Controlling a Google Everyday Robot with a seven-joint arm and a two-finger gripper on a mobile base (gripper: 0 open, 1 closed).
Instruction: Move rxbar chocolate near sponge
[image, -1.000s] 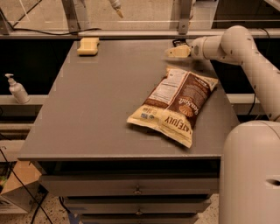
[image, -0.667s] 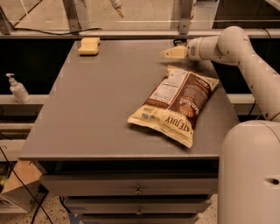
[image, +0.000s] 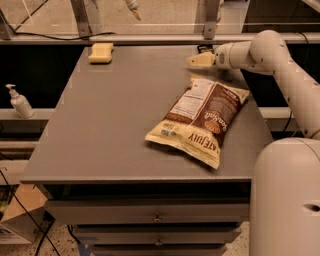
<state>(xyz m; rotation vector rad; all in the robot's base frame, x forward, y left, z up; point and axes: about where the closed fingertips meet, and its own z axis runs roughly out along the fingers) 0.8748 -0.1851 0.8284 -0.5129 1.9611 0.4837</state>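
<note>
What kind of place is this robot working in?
Probably a robot testing lab, not a home. A white robot arm reaches over a plain grey table with drawers. Its claw is near the far right corner, above a chip bag. A black cable runs along the rail behind.

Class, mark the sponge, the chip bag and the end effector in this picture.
sponge (image: 101, 52): camera view, middle of its top face.
chip bag (image: 202, 120): camera view, middle of its printed front.
end effector (image: 192, 61): camera view, its pale tip, just beyond the bag's far end.
</note>
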